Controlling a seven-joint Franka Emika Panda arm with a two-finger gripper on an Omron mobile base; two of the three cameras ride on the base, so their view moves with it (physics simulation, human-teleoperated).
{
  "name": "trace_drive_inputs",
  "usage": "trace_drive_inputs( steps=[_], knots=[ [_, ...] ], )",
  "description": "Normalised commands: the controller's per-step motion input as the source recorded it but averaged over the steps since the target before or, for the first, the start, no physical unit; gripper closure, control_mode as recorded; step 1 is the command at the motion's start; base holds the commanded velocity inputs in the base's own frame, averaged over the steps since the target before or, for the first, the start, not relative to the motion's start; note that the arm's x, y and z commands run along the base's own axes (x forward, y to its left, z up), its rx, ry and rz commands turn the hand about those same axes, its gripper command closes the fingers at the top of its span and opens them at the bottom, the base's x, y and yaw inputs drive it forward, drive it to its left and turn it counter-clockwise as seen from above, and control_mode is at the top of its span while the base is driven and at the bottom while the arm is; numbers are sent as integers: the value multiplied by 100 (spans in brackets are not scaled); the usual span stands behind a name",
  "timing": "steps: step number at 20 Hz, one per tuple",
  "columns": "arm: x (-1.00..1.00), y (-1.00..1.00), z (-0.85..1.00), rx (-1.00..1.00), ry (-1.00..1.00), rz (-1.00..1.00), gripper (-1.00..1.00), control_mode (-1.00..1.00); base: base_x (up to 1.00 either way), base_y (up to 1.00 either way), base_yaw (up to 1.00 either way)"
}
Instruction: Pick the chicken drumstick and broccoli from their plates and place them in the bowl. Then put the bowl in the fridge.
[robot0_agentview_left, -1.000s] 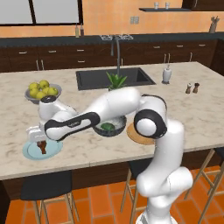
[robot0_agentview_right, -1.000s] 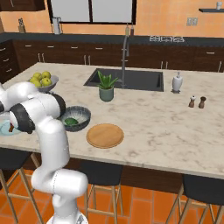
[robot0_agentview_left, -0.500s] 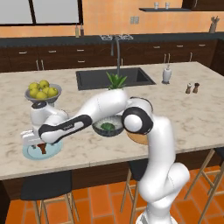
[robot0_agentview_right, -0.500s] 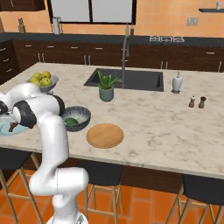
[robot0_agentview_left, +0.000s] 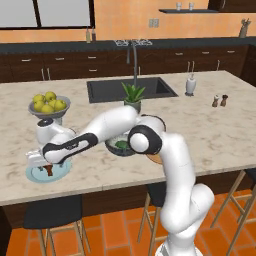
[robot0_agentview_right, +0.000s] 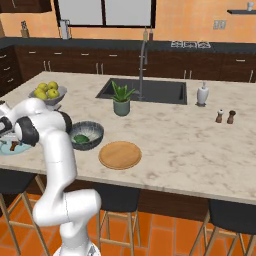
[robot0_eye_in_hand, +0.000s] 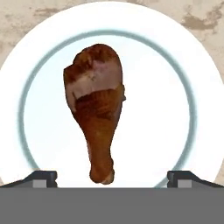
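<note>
Over the pale blue plate (robot0_eye_in_hand: 205, 109), the tool (robot0_eye_in_hand: 111, 178) has dropped closer, jaws wide apart, straddling the chicken drumstick (robot0_eye_in_hand: 97, 109); broccoli (robot0_agentview_right: 81, 138) already sits in the bowl (robot0_agentview_right: 96, 134).

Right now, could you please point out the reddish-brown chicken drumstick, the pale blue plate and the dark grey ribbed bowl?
reddish-brown chicken drumstick (robot0_eye_in_hand: 97, 109), hand view, its middle.
pale blue plate (robot0_eye_in_hand: 175, 105), hand view, bare inner surface.
dark grey ribbed bowl (robot0_agentview_right: 95, 136), right base view, outer wall.
</note>
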Motion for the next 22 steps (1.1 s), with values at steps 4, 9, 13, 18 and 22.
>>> trace_drive_inputs(
  steps=[4,9,13,18,22],
  knots=[
    [45,36,-24,-8,5,-1,-100,-100,0,0,0],
    [38,30,-39,-3,9,-1,-100,-100,0,0,0],
    [4,5,-38,0,3,0,100,-100,0,0,0],
    [-50,-32,-26,4,0,0,100,-100,0,0,0],
    [-100,-83,-12,11,-8,0,100,-100,0,0,0]
  ],
)
